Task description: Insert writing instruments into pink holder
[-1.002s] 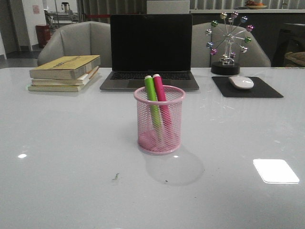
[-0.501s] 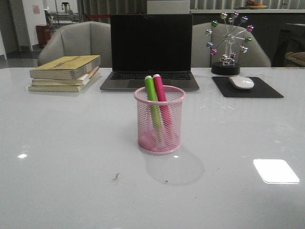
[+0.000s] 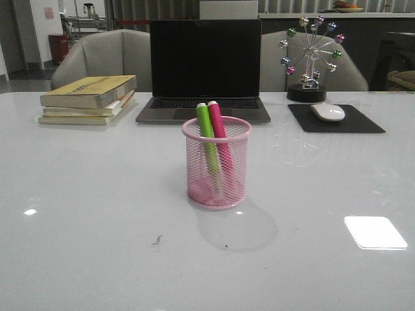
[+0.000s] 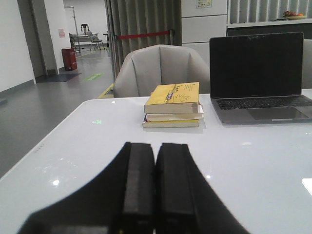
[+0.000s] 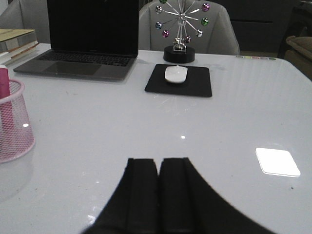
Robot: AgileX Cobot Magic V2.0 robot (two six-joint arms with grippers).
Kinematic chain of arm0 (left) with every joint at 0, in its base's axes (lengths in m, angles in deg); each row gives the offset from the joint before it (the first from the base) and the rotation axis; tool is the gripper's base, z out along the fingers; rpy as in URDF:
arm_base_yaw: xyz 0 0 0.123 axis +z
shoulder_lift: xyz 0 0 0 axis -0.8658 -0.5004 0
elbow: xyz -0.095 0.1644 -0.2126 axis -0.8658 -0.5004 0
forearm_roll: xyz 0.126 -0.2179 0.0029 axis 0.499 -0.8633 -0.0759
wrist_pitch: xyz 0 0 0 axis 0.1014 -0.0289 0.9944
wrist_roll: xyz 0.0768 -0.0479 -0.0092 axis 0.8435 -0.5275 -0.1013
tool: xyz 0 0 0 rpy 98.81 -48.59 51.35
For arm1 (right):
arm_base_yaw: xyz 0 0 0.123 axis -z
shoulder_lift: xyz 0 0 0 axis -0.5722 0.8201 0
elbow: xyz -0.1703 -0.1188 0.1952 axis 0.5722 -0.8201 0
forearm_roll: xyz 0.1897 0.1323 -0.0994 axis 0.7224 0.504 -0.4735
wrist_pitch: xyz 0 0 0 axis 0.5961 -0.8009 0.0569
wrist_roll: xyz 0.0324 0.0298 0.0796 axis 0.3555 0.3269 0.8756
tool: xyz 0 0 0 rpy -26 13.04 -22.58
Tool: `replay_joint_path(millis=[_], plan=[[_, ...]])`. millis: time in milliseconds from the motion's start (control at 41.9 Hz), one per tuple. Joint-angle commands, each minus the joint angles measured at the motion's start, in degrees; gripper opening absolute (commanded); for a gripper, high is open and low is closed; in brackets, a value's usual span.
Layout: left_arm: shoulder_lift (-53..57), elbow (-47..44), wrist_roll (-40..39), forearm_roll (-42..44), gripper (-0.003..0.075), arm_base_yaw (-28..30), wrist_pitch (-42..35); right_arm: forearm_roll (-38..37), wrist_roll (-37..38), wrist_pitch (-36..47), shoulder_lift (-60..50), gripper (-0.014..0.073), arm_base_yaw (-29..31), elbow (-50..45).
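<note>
The pink holder (image 3: 216,165), a wire-mesh cup, stands at the middle of the white table. Inside it lean a lime green marker (image 3: 206,133) and a magenta marker (image 3: 218,129), side by side, tops above the rim. The right wrist view catches the holder (image 5: 14,129) with the magenta marker (image 5: 4,97) in it. Neither gripper shows in the front view. My left gripper (image 4: 156,146) is shut with nothing between its fingers, low over the table's left part. My right gripper (image 5: 159,161) is shut and empty too, to the right of the holder and apart from it.
Behind the holder sit a black laptop (image 3: 205,68), a stack of books (image 3: 89,98) at the back left, and a mouse (image 3: 328,111) on a black pad (image 3: 335,118) at the back right. A ferris-wheel ornament (image 3: 310,58) stands behind the pad. Grey chairs (image 3: 104,55) line the far edge.
</note>
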Motion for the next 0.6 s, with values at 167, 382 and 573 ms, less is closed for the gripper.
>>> replay_joint_path(millis=[167,382,573], plan=[[1.10,-0.27,-0.23,-0.52,0.0099,-0.01,-5.16,0.00,-0.25,10.12,-1.38,0.0069,0.49,0.26],[1.10,-0.27,-0.23,-0.52,0.0099,-0.01,-5.16,0.00,-0.25,10.07,-1.38,0.0069,0.49,0.26],[1.10,-0.27,-0.23,-0.52,0.0099,-0.01,-5.16,0.00,-0.25,10.07,-1.38,0.0069,0.49,0.26]])
